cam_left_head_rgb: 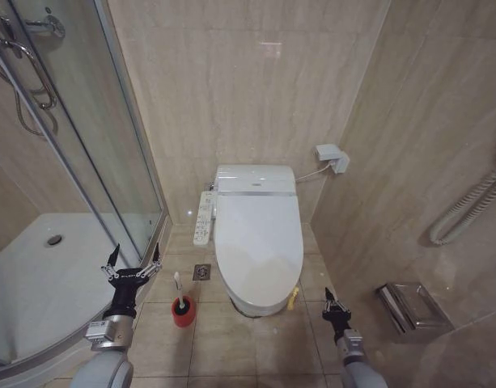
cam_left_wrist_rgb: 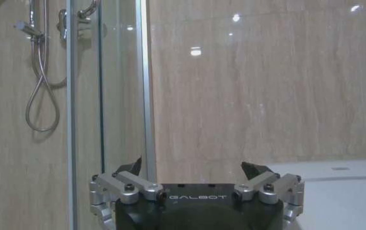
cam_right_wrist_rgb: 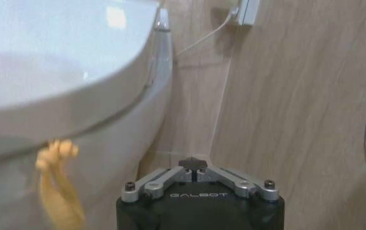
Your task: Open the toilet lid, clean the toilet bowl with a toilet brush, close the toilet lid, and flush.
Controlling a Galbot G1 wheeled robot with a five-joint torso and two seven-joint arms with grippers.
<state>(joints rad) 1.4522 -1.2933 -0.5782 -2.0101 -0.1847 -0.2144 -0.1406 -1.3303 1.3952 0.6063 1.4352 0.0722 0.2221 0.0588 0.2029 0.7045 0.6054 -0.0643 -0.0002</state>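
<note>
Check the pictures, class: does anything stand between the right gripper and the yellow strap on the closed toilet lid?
Nothing visible does. The right gripper, shut, sits low beside the toilet bowl, and the yellow strap hangs from the toilet lid with only bare floor tiles between them.

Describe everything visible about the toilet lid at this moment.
The toilet lid is a glossy white oval cover, plastic by its look, solid with no hole. It lies shut, flat over the toilet bowl, hinged at the back by the wall. A yellow strap loop hangs from its front right edge. Neither gripper touches it.
</note>
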